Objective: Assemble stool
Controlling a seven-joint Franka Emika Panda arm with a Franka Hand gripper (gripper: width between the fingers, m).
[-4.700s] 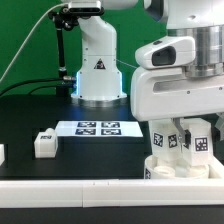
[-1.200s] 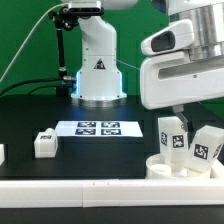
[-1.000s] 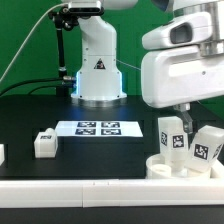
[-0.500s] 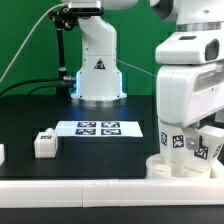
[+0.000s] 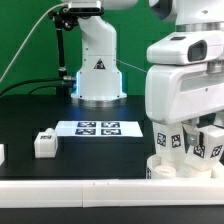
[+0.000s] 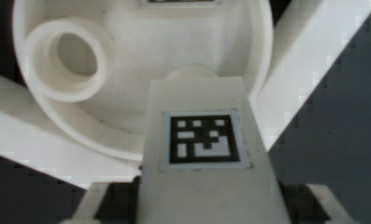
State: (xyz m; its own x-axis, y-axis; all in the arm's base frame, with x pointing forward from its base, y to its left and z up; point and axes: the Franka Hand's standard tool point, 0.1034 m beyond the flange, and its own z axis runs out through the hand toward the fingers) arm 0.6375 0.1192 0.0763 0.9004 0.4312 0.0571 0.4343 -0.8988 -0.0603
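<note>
The white round seat (image 5: pixel 163 169) lies at the exterior view's right, near the front bar. Two tagged white legs stand on it: one (image 5: pixel 171 142) under my gripper (image 5: pixel 176 136), the other (image 5: pixel 208 144) standing just to its left. In the wrist view the tagged leg (image 6: pixel 203 130) stands between my fingers (image 6: pixel 114 200). The seat (image 6: pixel 102 115) with a round socket (image 6: pixel 66 58) lies beyond it. The gripper looks closed on the leg. A loose leg (image 5: pixel 44 142) lies at the exterior view's left.
The marker board (image 5: pixel 98 128) lies mid-table. A long white border bar (image 5: pixel 70 190) runs along the front edge. Another white piece (image 5: pixel 2 153) shows at the exterior view's left edge. The arm's base (image 5: pixel 98 72) stands at the back.
My gripper was already down at the legs a second ago. It has stayed down over the right standing leg, which now sits between the fingers. The seat and the other standing leg have turned a little.
</note>
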